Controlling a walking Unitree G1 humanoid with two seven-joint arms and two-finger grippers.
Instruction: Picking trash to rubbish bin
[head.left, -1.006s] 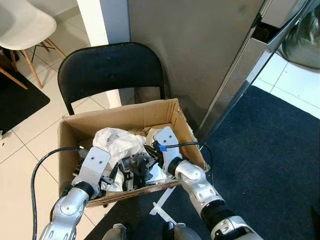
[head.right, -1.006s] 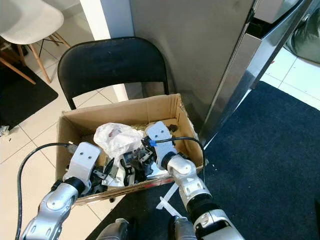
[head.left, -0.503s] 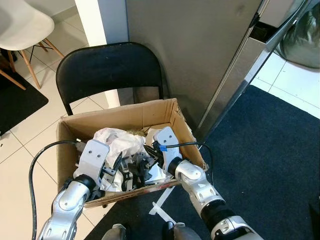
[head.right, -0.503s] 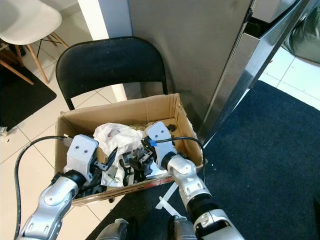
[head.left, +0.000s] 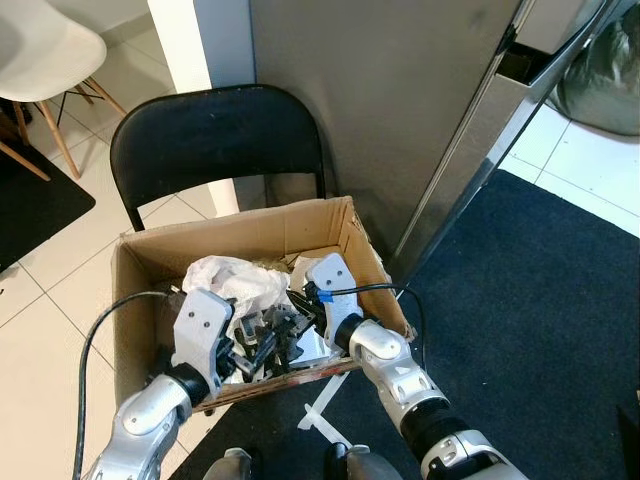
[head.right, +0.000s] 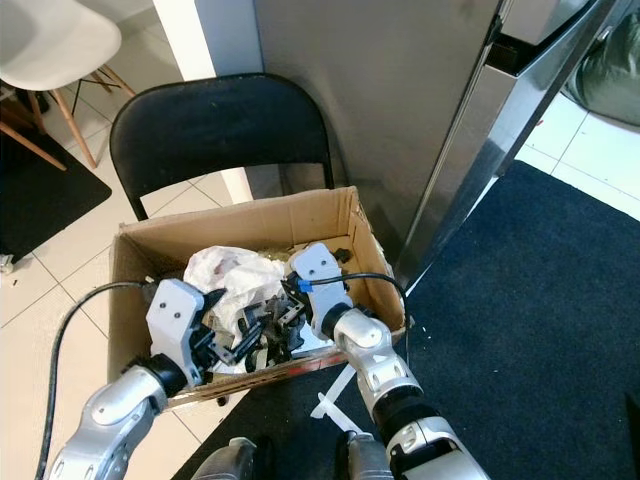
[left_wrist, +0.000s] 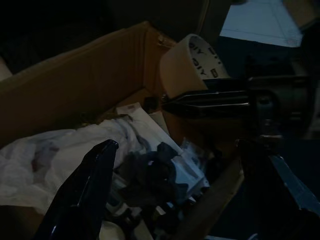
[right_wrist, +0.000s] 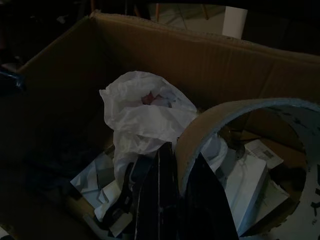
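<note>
An open cardboard box (head.left: 250, 228) stands on the seat of a black folding chair and holds a crumpled white plastic bag (head.left: 235, 282), papers and dark scraps. Both grippers hang over its front half, close together. My right gripper (right_wrist: 182, 196) is shut on the wall of a cardboard tape roll (right_wrist: 240, 119), one finger inside the ring and one outside. In the left wrist view the same tape roll (left_wrist: 187, 62) hangs above the trash. My left gripper (left_wrist: 175, 200) is open, its fingers (left_wrist: 85, 195) spread wide over the dark scraps, with nothing between them. It sits just left of the right gripper (head.left: 290, 335).
The back of the black folding chair (head.left: 215, 140) stands right behind the box. A steel cabinet (head.left: 400, 100) rises to the back right. Dark carpet (head.left: 540, 300) covers the floor on the right, tiles on the left. A white chair (head.left: 40, 50) is at far left. A white strip (head.left: 320, 410) lies before the box.
My left gripper has moved right, from the box's left side toward the right gripper. The right gripper has stayed put, holding the roll.
</note>
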